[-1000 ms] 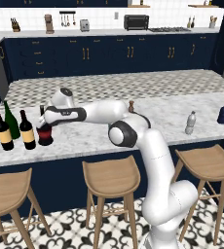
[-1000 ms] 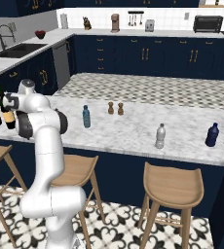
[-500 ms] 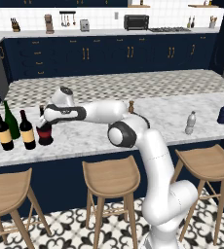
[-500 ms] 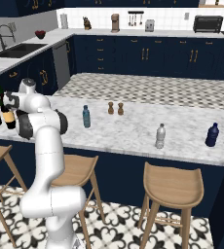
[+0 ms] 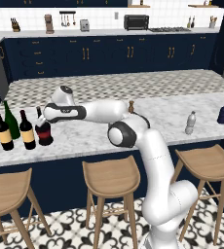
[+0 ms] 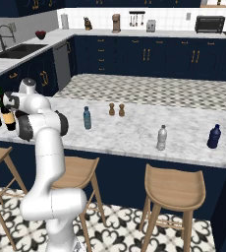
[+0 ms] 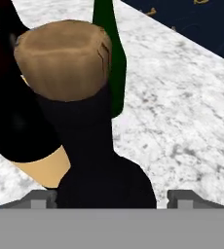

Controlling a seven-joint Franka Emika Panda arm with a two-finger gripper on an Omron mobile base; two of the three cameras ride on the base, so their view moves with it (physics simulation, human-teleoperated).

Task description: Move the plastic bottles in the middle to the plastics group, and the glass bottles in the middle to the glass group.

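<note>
The squat dark bottle (image 5: 44, 133) with a red band stands on the counter's left end, beside two dark wine bottles with tan labels (image 5: 27, 131) (image 5: 4, 132) and the tall green bottle (image 5: 10, 120). My gripper (image 5: 45, 115) is open around the squat bottle's neck. In the hand view its cork top (image 7: 65, 57) rises between the spread fingertips of the gripper (image 7: 111, 199), with a gap on each side. The green bottle (image 7: 109, 53) and a tan-labelled bottle (image 7: 33, 136) stand just behind. The pale-blue plastic bottle (image 6: 87, 118) stands mid-counter. The clear-grey bottle (image 5: 190, 122) and navy bottle (image 5: 223, 113) are at the right.
Two small brown shakers (image 6: 116, 110) stand near the middle of the marble island counter (image 5: 94, 141). Three wooden stools (image 5: 111, 177) line its front edge. My arm stretches leftwards low over the counter.
The jaws have opened and let go of the squat bottle's neck. The arm and the bottles have hardly moved.
</note>
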